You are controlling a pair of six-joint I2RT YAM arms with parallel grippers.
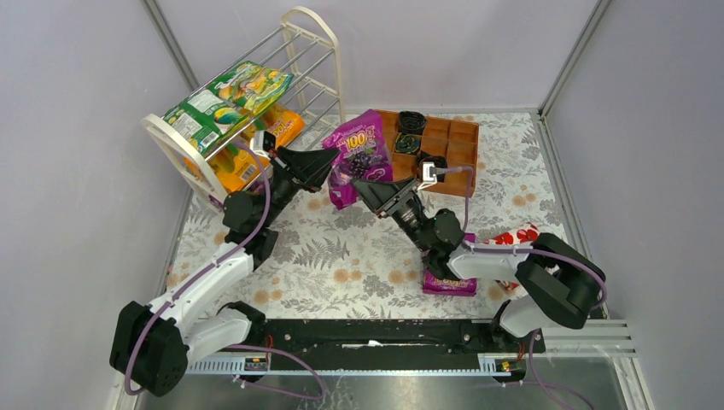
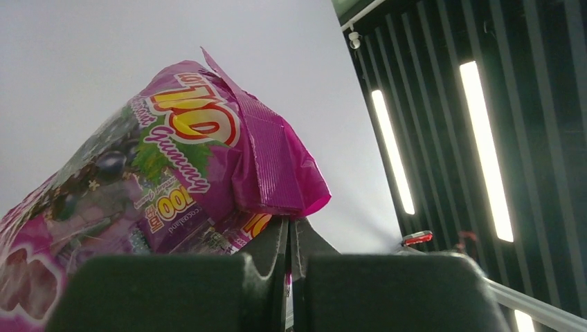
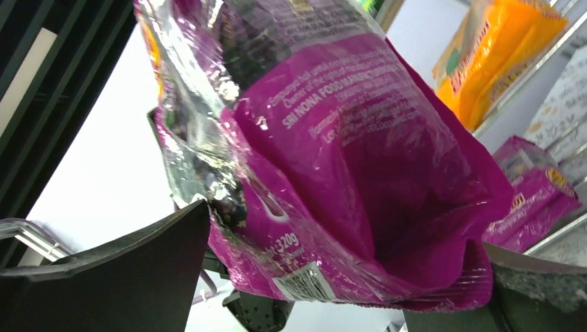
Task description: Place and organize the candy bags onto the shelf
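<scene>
Left gripper (image 2: 289, 238) is pinching one edge of a purple candy bag (image 1: 363, 152), its jaws pressed almost together on the foil. Right gripper (image 1: 365, 188) is standing spread wide, its fingers (image 3: 124, 277) straddling the bag's lower end without clamping it (whether the far finger is brushing the foil cannot be settled).

The bag is hanging in the air above the table (image 1: 341, 248), between the two gripper tips. Its long axis is running away from the arm bases and leaning a little to the right.

The shelf (image 1: 164, 135) is lying to the left of the bag, just beyond the left gripper. That makes the left arm the nearer one, and it is also the arm carrying the load.

Green bags (image 1: 230, 98) are lying on the top tier and orange bags (image 1: 288, 128) on the tier below. The right wrist view is showing a purple one (image 3: 536, 197) lower down.

A second purple bag (image 1: 450, 284) is lying on the table under the right arm, well apart from the shelf.

Judgement: the coming move is depending on a leftward carry, with the bag's long axis turning to lie along the rods.
</scene>
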